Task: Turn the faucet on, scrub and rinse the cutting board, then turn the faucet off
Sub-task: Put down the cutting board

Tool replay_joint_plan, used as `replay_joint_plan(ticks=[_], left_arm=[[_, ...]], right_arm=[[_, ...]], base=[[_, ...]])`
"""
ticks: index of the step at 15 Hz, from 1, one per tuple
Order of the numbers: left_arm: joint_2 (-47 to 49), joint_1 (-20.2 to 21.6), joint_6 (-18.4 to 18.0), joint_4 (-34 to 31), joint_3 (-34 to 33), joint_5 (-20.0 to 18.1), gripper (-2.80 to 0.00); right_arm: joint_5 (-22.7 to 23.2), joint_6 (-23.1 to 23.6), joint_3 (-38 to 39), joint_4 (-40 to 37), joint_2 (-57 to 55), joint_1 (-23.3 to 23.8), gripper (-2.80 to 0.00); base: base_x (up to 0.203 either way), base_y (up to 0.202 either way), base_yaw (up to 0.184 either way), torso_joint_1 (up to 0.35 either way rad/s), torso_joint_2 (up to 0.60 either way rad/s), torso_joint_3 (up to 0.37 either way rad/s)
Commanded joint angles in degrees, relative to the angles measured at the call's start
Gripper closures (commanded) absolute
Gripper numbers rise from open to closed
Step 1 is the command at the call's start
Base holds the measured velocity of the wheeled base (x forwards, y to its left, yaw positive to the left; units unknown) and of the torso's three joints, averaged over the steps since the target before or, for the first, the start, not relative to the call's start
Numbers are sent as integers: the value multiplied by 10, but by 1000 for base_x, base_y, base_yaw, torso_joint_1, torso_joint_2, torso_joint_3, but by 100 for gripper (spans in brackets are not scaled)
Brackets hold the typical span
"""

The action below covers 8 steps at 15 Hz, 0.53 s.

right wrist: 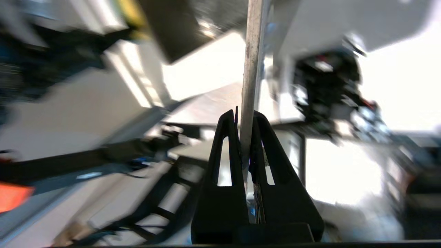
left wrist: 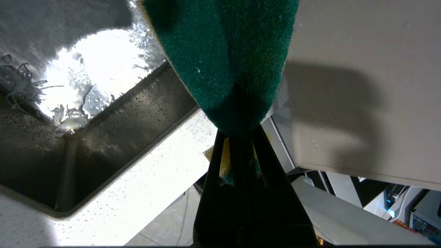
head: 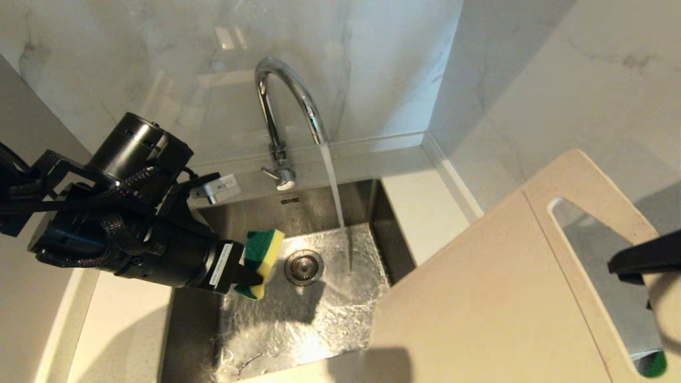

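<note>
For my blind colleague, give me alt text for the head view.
Water runs from the faucet into the sink while the left gripper holds a sponge above it. The right gripper holds the cutting board at right.

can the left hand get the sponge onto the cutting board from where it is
Probably yes. The left hand holds the sponge over the sink, and nothing stands between it and the cutting board, which the right hand holds alongside.
</note>
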<state>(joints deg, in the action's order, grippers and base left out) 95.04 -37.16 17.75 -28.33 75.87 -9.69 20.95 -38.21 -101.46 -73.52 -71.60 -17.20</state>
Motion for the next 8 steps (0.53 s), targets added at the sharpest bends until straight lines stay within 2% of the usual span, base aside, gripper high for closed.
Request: replay_joint_plan(ticks=[1, 5, 8], left_arm=[[1, 0, 1, -1, 5, -2, 0], [1, -1, 0, -1, 9, -7, 0], [-1, -1, 0, -1, 9, -12, 0]], right_arm=[[-27, 5, 20, -23, 22, 0, 0], [-117, 49, 110, 16, 33, 0, 0], [-125, 66, 114, 40, 35, 0, 0]], base=[[0, 0, 0, 0, 0, 0], [0, 0, 0, 0, 0, 0], [0, 0, 0, 0, 0, 0]])
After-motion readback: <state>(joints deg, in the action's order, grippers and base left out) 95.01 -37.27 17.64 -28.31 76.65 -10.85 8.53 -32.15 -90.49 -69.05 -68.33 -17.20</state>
